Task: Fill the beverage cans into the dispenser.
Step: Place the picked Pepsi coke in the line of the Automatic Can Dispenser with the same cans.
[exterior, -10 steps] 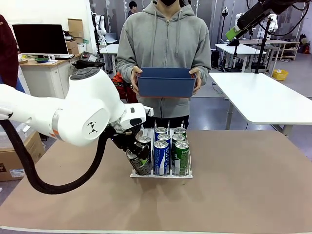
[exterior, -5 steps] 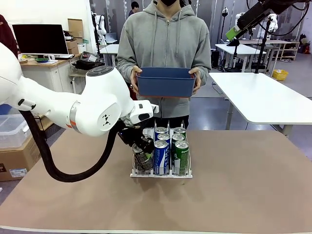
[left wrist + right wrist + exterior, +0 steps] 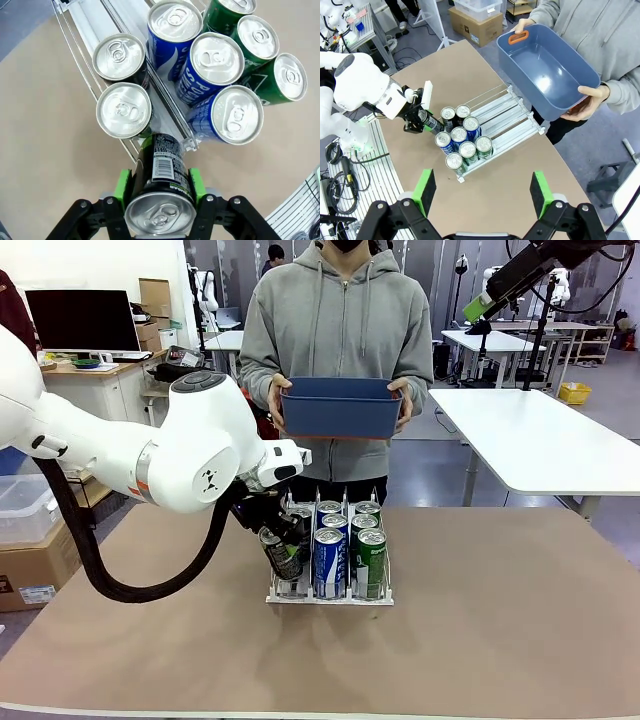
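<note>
Loading the final dark can: left gripper [image 3: 159, 192] clamped on a tilted dark can [image 3: 280, 552], green pads pressed to either side of its body, base angled toward the open front end of the dispenser [image 3: 382, 597]'s left lane. Dispenser sits mid-table [image 3: 520, 640]. Left lane holds two dark cans [image 3: 123, 110]; middle lane three blue-and-white cans [image 3: 216, 59]; right lane three green-and-white cans [image 3: 291, 75]. Judged stage: near the end of filling, one slot left at the front of the left lane. Next move likely calls for righting the can to upright, lining it between the thin divider walls just in front of the nearest dark can, lowering onto the white base, then letting go; risk is clipping the divider or nudging the neighbour. Right gripper [image 3: 482, 192] high above the table, jaws wide apart, holding nothing. Person across the table holds an empty blue tub [image 3: 340, 408] in both hands. Writing: barcode and fine print on the held can's label, unreadable; partial white letters on the blue cans, not legible enough to name.
</note>
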Action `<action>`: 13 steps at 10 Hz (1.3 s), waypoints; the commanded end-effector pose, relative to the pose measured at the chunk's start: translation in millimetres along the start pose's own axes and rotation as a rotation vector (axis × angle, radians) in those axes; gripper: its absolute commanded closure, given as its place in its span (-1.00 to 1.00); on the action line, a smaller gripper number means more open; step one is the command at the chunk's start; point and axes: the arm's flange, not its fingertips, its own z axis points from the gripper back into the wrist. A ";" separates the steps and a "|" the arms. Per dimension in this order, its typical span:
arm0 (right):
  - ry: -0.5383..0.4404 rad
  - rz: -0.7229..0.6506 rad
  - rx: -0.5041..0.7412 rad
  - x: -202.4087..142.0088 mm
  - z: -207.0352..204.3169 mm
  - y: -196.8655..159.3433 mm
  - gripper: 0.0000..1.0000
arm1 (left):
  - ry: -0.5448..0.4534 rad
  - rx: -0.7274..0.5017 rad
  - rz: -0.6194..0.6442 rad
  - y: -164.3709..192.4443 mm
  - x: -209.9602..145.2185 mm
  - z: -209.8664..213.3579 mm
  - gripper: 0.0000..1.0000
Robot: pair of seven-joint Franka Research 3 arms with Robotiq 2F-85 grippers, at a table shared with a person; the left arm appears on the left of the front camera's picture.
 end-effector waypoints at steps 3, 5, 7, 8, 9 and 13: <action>0.001 0.000 0.005 0.0 -0.1 -0.9 -1.00 | 0.030 0.035 0.002 1.7 22.7 -25.3 -0.15; 0.001 0.000 0.005 0.0 -0.1 -0.9 -1.00 | 0.071 0.047 -0.027 -2.4 19.8 -36.1 -0.15; 0.001 0.000 0.005 0.0 -0.1 -0.9 -1.00 | 0.110 0.024 -0.039 -2.1 16.4 -42.4 -0.15; 0.001 0.000 0.005 0.0 -0.1 -0.9 -1.00 | 0.113 0.021 -0.038 -1.9 15.2 -41.7 -0.15; 0.001 0.000 0.005 0.0 -0.1 -0.9 -1.00 | 0.120 0.009 -0.042 -0.8 13.8 -38.4 -0.37; 0.001 0.000 0.005 0.0 -0.1 -0.9 -1.00 | 0.091 -0.006 -0.012 3.9 5.3 -15.1 -1.00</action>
